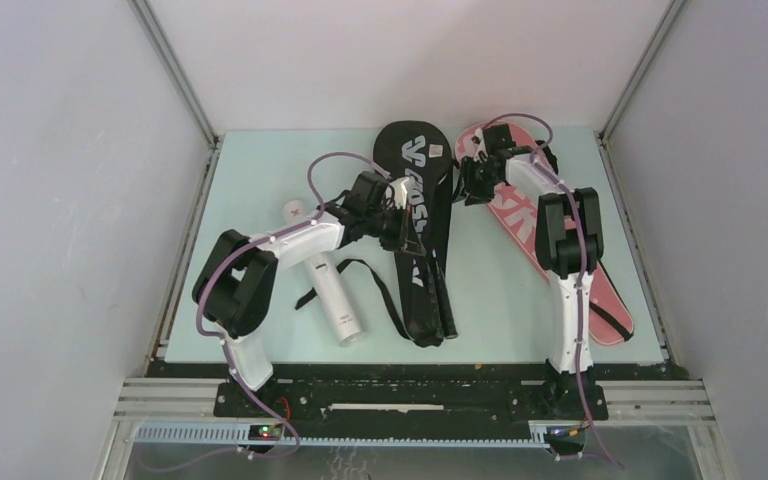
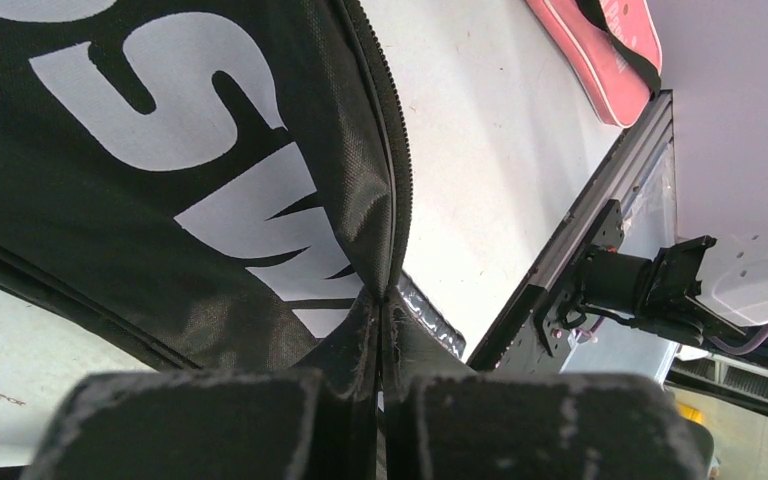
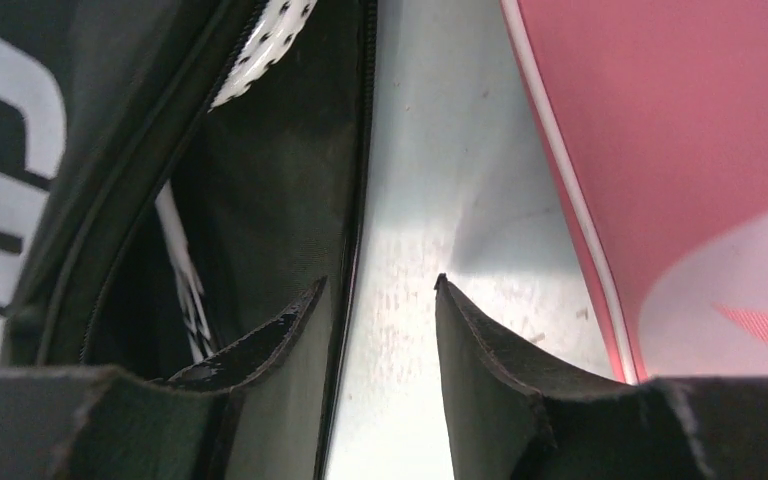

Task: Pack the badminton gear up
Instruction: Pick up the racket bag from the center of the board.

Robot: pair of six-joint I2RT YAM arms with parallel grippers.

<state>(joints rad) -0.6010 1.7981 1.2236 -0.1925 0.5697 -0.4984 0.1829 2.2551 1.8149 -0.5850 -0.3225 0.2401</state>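
Note:
The black racket cover (image 1: 418, 235) lies mid-table, head toward the far edge. My left gripper (image 1: 398, 216) is shut on its zip edge (image 2: 388, 250), and the fabric rises into a fold between the pads. The cover gapes open, and a racket's white strings (image 3: 265, 35) show inside. My right gripper (image 1: 464, 181) stands open low over the table, its fingertips (image 3: 378, 290) either side of the cover's right edge. The pink racket cover (image 1: 520, 225) lies to the right, partly under the right arm. A long white tube (image 1: 326, 286) lies on the left, under the left arm.
A black strap (image 1: 365, 272) trails from the black cover toward the tube. The pink cover (image 3: 680, 150) lies close beside my right finger. The right arm's base (image 2: 650, 285) and the table's front rail (image 1: 410, 372) are at the near edge. Side walls enclose the table.

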